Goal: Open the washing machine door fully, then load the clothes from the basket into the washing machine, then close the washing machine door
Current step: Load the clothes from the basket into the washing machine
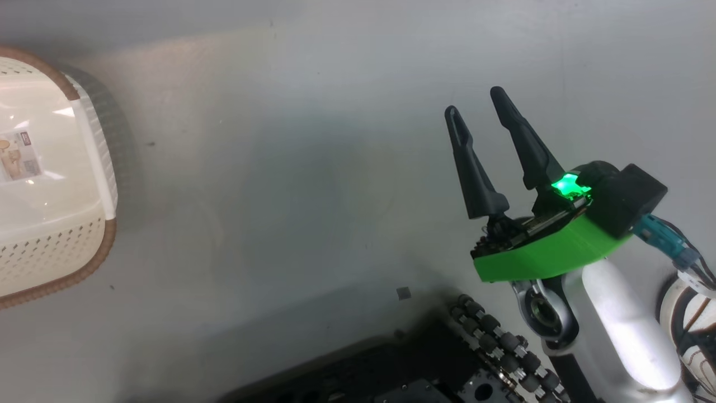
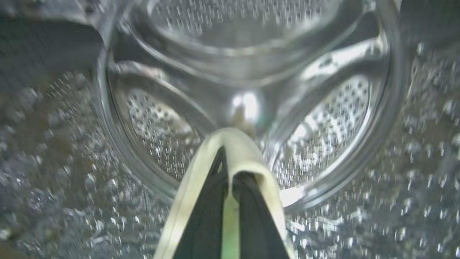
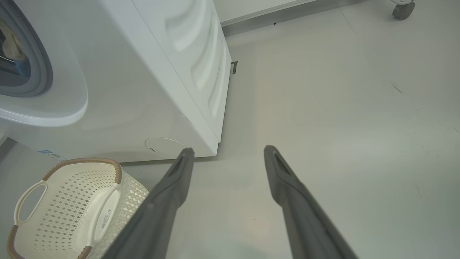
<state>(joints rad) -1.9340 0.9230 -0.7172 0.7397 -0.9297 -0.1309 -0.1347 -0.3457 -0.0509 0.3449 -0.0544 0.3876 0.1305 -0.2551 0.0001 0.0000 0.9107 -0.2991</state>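
Observation:
My left gripper (image 2: 230, 180) is inside the washing machine's perforated steel drum (image 2: 334, 118). It is shut on a cream-yellow piece of the clothes (image 2: 237, 147), which drapes over both fingertips. The white washing machine (image 3: 143, 72) stands at the upper left of the right wrist view, its grey gasket (image 3: 39, 64) ringing the opening. The cream basket (image 1: 50, 252) sits on the floor at the far left, with only a paper label on its bottom; it is the basket (image 3: 64, 201) in front of the machine. My right gripper (image 1: 475, 103) hangs open over bare floor, the same gripper (image 3: 228, 151) holding nothing. The washing machine door is out of view.
My dark wheeled base (image 1: 447, 364) fills the bottom of the head view. A castor wheel (image 3: 402, 9) stands far off at the upper right. Pale grey floor (image 3: 341, 108) stretches to the right of the machine.

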